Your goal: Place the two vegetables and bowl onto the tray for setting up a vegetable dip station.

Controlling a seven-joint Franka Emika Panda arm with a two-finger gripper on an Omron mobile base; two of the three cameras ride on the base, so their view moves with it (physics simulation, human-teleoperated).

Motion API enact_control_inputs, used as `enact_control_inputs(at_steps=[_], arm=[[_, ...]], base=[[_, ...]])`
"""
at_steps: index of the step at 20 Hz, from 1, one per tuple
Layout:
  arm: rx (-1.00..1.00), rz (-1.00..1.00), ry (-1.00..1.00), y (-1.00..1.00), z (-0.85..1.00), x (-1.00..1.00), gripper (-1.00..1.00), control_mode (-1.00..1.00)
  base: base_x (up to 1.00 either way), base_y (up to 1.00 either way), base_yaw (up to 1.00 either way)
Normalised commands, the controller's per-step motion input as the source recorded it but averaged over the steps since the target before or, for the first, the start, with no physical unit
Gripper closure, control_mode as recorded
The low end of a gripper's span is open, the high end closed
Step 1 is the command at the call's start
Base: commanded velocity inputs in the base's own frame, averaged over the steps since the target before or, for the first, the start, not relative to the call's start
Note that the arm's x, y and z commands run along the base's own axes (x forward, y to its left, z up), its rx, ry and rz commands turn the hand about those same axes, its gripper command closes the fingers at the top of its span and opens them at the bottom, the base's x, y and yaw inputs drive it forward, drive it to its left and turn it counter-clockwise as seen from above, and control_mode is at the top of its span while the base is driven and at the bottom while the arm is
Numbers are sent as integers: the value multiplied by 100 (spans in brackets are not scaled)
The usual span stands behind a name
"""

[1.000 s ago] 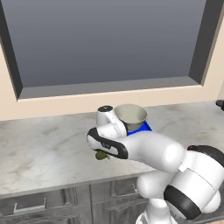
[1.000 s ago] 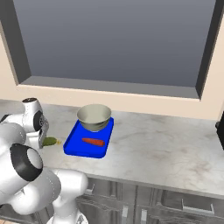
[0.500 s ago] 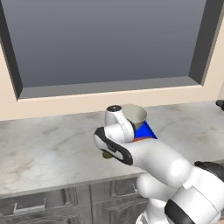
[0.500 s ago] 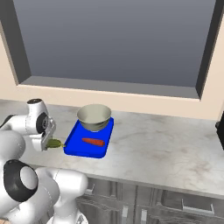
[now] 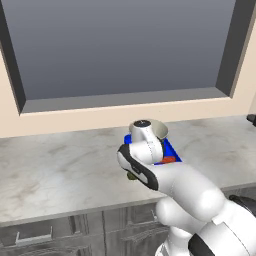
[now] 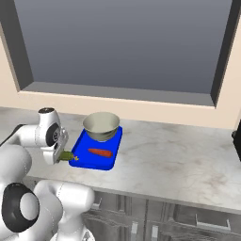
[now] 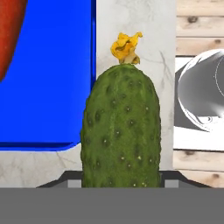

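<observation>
The blue tray [image 6: 104, 163] lies on the marble counter, and the grey-green bowl [image 6: 100, 126] stands on its far end. The orange carrot [image 6: 100, 152] lies on the tray in front of the bowl. My gripper [image 6: 62, 155] is shut on the dark green cucumber [image 6: 67, 155], held just off the tray's near left corner, slightly above the counter. In the hand view the bumpy cucumber [image 7: 120, 127] with a yellow flower tip stands between the jaws, the tray [image 7: 48, 87] is to its left, and the carrot [image 7: 11, 30] shows at the top left. In the left base view my hand hides most of the bowl [image 5: 160, 129] and tray [image 5: 169, 148].
A window sill and a beige wall run behind the counter [image 6: 179, 160]. The counter's front edge is close below the cucumber, with drawers [image 6: 207, 221] under it. A dark object [image 6: 236, 141] stands at the far right.
My hand has carried the cucumber to the right, closer to the tray's left edge. Bowl, carrot and tray have stayed put.
</observation>
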Motion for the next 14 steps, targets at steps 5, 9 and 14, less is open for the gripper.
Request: enact_control_inputs(at_steps=[5,9,14], arm=[[0,0,0,-32,0,9,100,-100],[0,0,-5,-24,0,16,100,-100],[0,0,0,-17,0,22,100,-100]], base=[[0,0,0],[0,0,0],[0,0,0]])
